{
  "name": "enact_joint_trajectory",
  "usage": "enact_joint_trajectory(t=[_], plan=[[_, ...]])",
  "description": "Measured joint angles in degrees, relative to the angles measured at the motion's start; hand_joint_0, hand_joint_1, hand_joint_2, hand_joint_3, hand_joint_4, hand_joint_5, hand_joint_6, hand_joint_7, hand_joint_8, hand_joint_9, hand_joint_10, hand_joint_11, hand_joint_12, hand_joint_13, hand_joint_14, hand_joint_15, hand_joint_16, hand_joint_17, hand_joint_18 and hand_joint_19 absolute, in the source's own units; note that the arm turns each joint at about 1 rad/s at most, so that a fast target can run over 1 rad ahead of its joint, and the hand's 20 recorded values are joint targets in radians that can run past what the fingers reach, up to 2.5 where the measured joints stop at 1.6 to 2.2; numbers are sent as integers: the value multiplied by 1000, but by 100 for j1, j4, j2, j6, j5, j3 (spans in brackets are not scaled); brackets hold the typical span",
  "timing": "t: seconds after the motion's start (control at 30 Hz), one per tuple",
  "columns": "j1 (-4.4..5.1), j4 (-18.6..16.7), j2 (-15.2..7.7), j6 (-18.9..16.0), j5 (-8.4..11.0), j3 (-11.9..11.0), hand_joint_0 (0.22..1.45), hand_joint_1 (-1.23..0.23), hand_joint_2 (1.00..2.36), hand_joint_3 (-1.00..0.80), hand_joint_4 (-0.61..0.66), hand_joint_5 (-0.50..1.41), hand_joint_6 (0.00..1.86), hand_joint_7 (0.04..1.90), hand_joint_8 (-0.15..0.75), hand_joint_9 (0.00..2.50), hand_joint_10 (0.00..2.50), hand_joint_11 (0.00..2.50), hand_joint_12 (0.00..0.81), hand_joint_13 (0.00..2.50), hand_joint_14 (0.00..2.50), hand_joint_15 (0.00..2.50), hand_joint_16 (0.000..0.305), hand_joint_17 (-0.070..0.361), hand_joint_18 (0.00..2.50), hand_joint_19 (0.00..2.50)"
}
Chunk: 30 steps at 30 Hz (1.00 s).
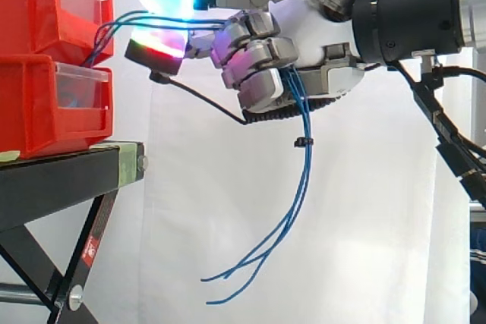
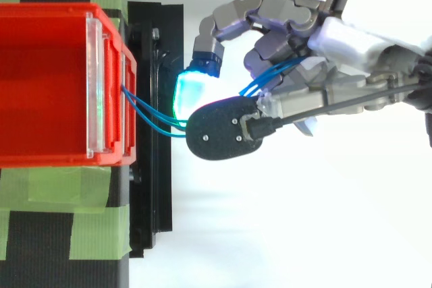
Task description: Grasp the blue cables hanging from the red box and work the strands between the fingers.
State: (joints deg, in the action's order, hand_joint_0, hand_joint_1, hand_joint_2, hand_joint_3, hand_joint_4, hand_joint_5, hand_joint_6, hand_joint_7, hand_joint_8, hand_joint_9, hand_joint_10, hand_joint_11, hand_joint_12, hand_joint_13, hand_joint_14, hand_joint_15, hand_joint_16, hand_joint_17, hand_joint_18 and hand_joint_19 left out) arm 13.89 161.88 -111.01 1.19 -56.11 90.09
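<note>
Upper centre of the side view: the robot hand (image 1: 311, 24) has its fingers curled tight around the blue cables (image 1: 308, 158). The strands run level from the red box (image 1: 38, 13) at upper left into the fist. They then hang loose below it toward bottom centre.

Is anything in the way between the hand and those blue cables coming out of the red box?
Nothing visible is. The hand is curled shut on the blue cables, which run from the red box into the hand and hang below it.
</note>
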Motion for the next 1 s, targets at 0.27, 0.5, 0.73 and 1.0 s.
enact_joint_trajectory(t=[0.27,0.5,0.73,1.0], plan=[[7,-65,0,-38,-7,0,1118,-667,1005,-206,141,-213,1472,1036,417,928,2500,2500,476,1272,2500,1643,55,124,1656,1018],[9,-77,0,-48,-11,0,1143,-540,1013,-158,143,302,592,1290,417,928,2500,2500,476,1272,2500,1643,55,124,1656,1018],[10,-77,0,-57,-13,0,1152,-689,1015,-66,147,-42,1279,1067,417,928,2500,2500,476,1272,2500,1643,55,124,1656,1018],[9,-77,0,-57,-14,0,1010,-729,1019,-408,159,-198,1499,1041,417,928,2500,2500,476,1272,2500,1643,55,124,1656,1018]])
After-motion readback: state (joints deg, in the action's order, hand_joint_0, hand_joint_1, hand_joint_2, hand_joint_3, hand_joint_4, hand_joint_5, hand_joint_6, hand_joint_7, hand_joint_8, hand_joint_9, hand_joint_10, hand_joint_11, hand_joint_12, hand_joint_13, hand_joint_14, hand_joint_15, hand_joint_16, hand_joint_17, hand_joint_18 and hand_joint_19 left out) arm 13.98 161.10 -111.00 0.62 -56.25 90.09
